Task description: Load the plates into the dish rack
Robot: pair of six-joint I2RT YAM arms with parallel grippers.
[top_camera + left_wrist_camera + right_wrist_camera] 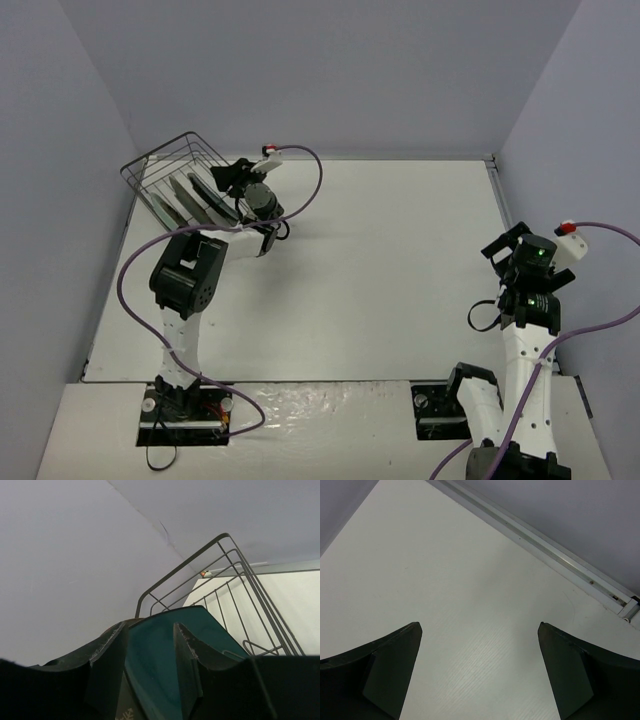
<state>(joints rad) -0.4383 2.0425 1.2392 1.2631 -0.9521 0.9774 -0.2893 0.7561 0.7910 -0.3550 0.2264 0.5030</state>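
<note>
The dish rack (pixel 165 165), a dark wire basket, stands at the table's far left corner, and its wires (pixel 225 555) show in the left wrist view. Plates (pixel 195 200) stand on edge inside it, leaning side by side. My left gripper (pixel 224 180) is at the rack's right side. Its jaws (pixel 150 626) stand apart, both in front of the dark teal plate (pixel 155 655), with a visible gap. A grey plate with a white pattern (pixel 122 714) shows just below. My right gripper (pixel 507 243) hovers wide open (pixel 480 625) over bare table at the right.
Grey walls close in the table on the left, back and right. A metal rail (pixel 555 552) runs along the table's edge near the right gripper. Purple cables (pixel 300 190) loop from both arms.
</note>
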